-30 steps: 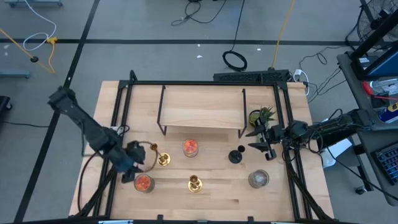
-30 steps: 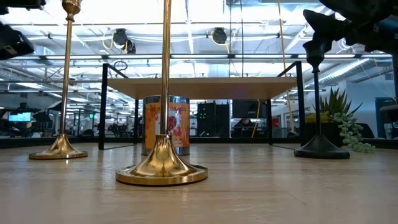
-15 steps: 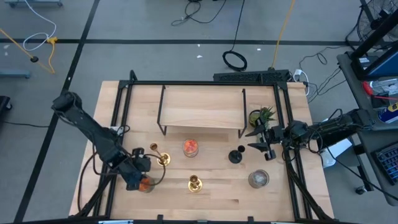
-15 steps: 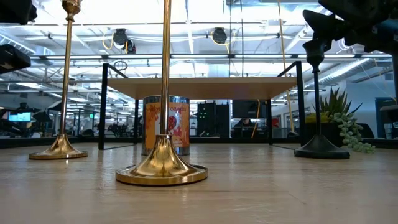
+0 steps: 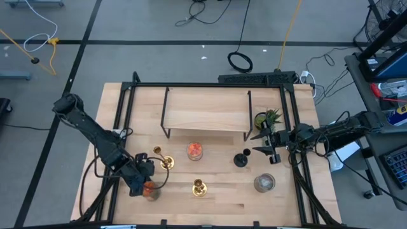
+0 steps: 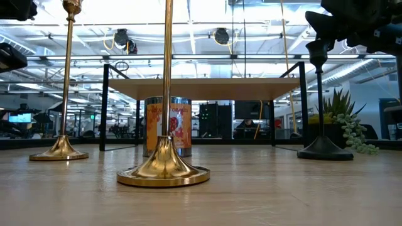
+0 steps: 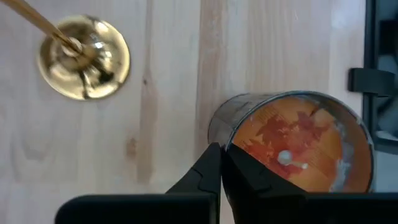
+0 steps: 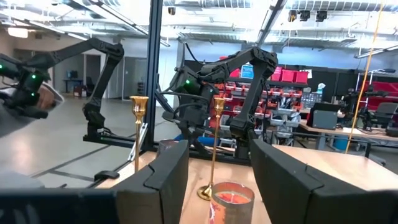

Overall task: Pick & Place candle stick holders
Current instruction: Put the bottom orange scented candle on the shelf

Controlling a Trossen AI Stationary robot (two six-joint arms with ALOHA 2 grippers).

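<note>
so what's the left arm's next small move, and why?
Probably lift the orange jar candle with the left gripper: its fingers are shut on the jar's rim, holding it.

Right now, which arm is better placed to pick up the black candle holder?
The right arm. Its open gripper is just beside the black holder. The left gripper is far off, shut on the rim of an orange jar candle.

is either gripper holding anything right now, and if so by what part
The orange jar candle is held, by its rim. The left gripper has its fingers shut on the rim of the orange jar candle. The right gripper is open, beside the black candle stick holder.
</note>
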